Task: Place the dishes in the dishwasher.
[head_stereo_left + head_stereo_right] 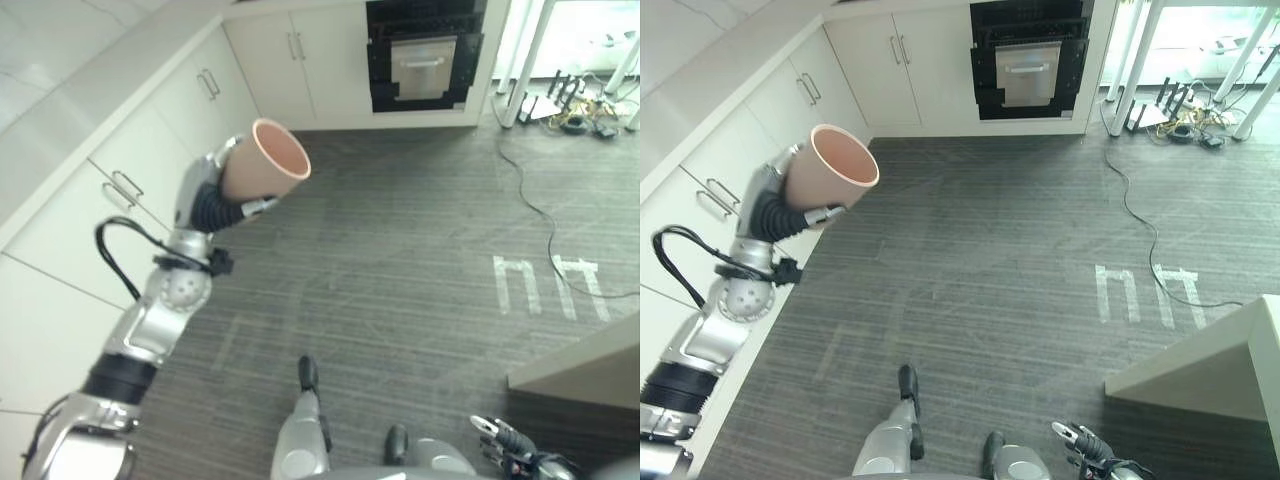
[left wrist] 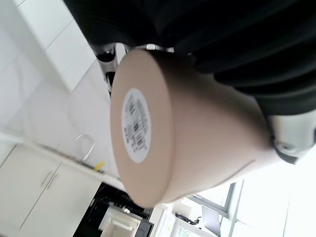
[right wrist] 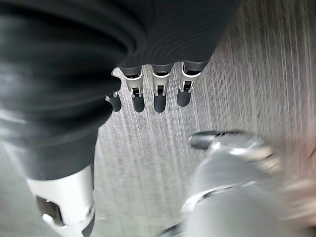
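My left hand (image 1: 204, 196) is raised at the left, in front of the white cabinets, shut on a pinkish-beige cup (image 1: 264, 160). The cup lies tilted, its open mouth facing up and to the right. The left wrist view shows the cup's flat base (image 2: 140, 126) with a white sticker on it, and the hand's dark cover (image 2: 232, 44) wrapped over its side. A black built-in appliance (image 1: 424, 55) with a silver front panel stands in the far wall of cabinets. My right hand (image 1: 1086, 443) hangs low at the bottom right, its fingers (image 3: 159, 96) straight over the floor, holding nothing.
White cabinets (image 1: 150, 140) with a pale worktop run along the left and the back wall. A pale counter corner (image 1: 590, 365) juts in at the right. White tape marks (image 1: 545, 285) and a thin cable (image 1: 530, 205) lie on the grey floor. Table legs and tangled cables (image 1: 575, 105) stand at the back right.
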Controlling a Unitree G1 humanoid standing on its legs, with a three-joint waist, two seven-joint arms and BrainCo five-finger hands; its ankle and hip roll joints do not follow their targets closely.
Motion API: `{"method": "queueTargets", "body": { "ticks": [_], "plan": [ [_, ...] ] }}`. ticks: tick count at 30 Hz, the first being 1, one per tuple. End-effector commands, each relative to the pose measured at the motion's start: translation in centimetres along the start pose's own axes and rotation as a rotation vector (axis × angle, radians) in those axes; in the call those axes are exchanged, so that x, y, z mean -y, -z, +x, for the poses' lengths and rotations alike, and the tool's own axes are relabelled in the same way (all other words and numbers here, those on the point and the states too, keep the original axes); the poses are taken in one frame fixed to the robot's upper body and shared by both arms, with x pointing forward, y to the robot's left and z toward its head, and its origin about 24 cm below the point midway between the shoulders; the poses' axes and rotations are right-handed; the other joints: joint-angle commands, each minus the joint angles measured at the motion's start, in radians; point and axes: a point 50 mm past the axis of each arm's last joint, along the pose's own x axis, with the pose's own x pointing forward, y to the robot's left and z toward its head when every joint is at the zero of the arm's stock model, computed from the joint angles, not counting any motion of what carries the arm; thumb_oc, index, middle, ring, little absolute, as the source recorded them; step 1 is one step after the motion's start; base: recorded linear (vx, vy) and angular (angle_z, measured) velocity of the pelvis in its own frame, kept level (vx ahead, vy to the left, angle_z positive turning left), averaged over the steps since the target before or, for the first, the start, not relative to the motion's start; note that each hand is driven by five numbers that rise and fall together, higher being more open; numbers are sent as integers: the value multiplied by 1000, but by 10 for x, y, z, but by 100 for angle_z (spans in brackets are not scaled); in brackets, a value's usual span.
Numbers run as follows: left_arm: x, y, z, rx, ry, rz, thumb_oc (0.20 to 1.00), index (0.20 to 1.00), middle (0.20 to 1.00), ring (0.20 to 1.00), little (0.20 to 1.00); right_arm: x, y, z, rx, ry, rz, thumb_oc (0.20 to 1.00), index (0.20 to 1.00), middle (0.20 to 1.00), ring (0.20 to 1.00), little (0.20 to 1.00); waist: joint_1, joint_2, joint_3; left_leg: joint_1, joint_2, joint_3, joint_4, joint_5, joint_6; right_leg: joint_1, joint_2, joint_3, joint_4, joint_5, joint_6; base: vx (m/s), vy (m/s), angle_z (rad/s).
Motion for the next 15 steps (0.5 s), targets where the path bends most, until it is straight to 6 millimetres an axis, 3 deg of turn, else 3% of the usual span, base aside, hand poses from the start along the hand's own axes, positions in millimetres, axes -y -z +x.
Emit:
{"method": "queueTargets", "body": {
  "ticks": [1,3,4,5,6,7,8,9,11,12,13,15],
  "plan": [
    [-43,-27,21,202,-106,77,200,200,200,200,200,-10,-14,5,67,5,89,1000,1000,1000,1000,1000,3,19,-29,11,-117,-120,198,46,40,80,-56,40,129,-112,41,678,427,-50],
    [-40,-31,20,218,-88,75,200,200,200,200,200,-15,-7,5,88,-12,137,1000,1000,1000,1000,1000,19,4,-50,21,-166,-126,207,11,71,96,-72,32,244,-106,76,484,302,-102],
    [-39,-35,21,248,-83,84,200,200,200,200,200,-23,-4,4,123,-20,109,1000,1000,1000,1000,1000,15,-22,-56,28,-225,-119,206,-24,113,98,-69,41,374,-46,113,448,283,-76],
    [-40,-37,23,269,-77,91,200,200,200,200,200,-29,-3,4,143,-20,79,1000,1000,1000,1000,1000,14,-38,-62,32,-252,-113,201,-37,134,89,-58,53,448,35,152,319,196,-16],
    [-40,-38,23,275,-75,92,200,200,200,200,200,-30,-3,4,147,-18,77,1000,1000,1000,1000,1000,15,-36,-65,32,-252,-112,198,-38,138,82,-49,57,463,65,162,187,118,36],
    [-42,-39,25,285,-68,98,200,200,200,200,200,-35,-2,5,158,-16,74,1000,1000,1000,1000,1000,15,-44,-70,48,-270,-112,186,-50,156,53,-55,58,551,133,199,208,168,37],
    [-44,-41,29,299,-60,100,200,200,200,200,200,-40,-4,6,169,-10,103,1000,1000,1000,1000,1000,10,-34,-74,87,-277,-108,165,-67,185,-66,-90,39,686,192,220,241,196,36],
    [-45,-41,30,303,-59,106,200,200,200,200,200,-40,-7,6,183,0,122,1000,1000,1000,1000,1000,0,-22,-71,115,-274,-101,154,-77,194,-136,-95,23,699,191,213,240,179,1],
    [-45,-43,32,314,-61,114,200,200,200,200,200,-41,-12,7,192,1,126,1000,1000,1000,1000,1000,-29,-17,-55,179,-283,-94,133,-92,194,-200,-96,-3,634,144,192,259,44,13],
    [-42,-47,35,333,-58,129,200,200,200,200,200,-41,-18,7,204,8,120,1000,1000,1000,1000,1000,-57,-11,-33,251,-284,-99,105,-108,179,-224,-112,-45,453,105,156,336,-62,9],
    [-41,-49,36,340,-60,135,200,200,200,200,200,-40,-19,7,203,11,124,1000,1000,1000,1000,1000,-63,-11,-27,267,-282,-103,99,-116,175,-234,-126,-56,351,124,149,401,-138,5],
    [-41,-50,39,344,-54,152,200,200,200,200,200,-37,-18,7,194,13,155,1000,1000,1000,1000,1000,-83,-31,-10,313,-301,-115,97,-166,179,-265,-178,-53,142,196,167,369,-189,31]
  ]
}}
